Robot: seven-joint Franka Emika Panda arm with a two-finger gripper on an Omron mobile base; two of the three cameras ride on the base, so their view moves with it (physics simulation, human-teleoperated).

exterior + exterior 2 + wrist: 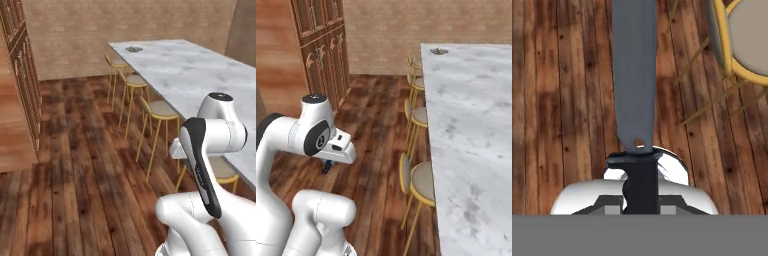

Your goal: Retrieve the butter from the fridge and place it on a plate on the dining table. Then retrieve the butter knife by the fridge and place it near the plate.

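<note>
Butter knife [634, 75] is clamped in the closed pincer [640, 192], blade out over wooden floor [562, 100] beside a stool [747, 35].

Brick walls [75, 35], dark plank floor [80, 165] (worn-looking), gold-legged stools [160, 112], wooden cabinet [321, 45].

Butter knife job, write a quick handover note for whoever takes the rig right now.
Hand: shut on the slim dark butter knife with grey blade, blade pointing ahead over the wooden floor.
Round grey-brown plate sits at the far end of the white-grey marble dining table; whether the butter lies on it is too small to tell.
Left: carry the knife along the gold-legged stools and set it by the plate.
</note>
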